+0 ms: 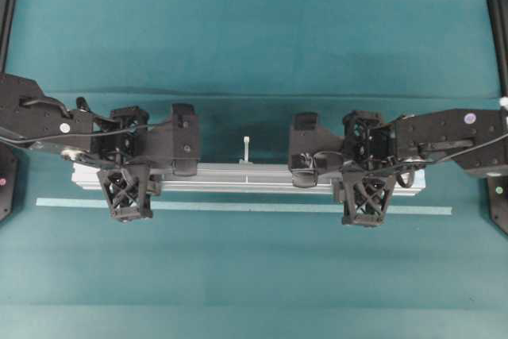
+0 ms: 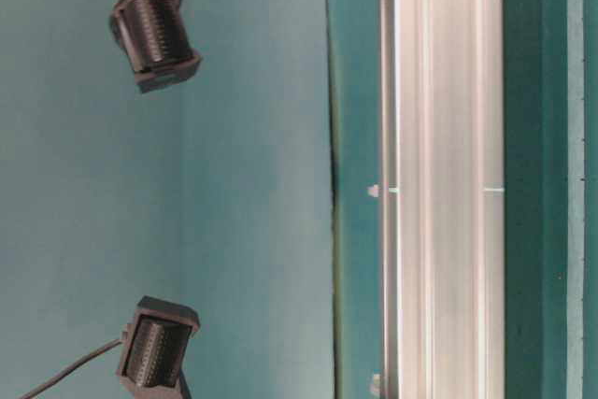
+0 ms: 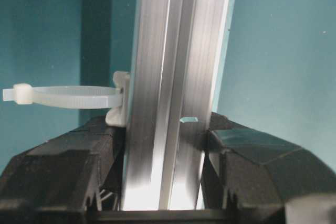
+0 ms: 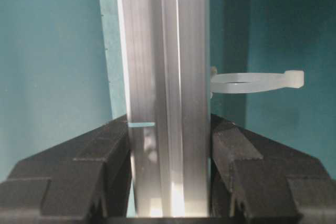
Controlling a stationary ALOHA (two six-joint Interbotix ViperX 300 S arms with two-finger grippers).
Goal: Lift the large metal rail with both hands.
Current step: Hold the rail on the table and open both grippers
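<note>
Both tools, left tool (image 3: 163, 177) and right tool (image 4: 168, 177), pinch the large metal rail (image 1: 262, 178); uneven raising could tilt it and let it slip.

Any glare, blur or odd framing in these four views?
Overhead: even light, sharp, arms cast soft shadows above the rail. Table-level: picture is turned sideways, rail runs vertically, mild sheen. Left wrist: bright glare on the rail near the jaws, cable tie slightly soft. Right wrist: similar hot spot low on the rail, close fingers blurred.
</note>
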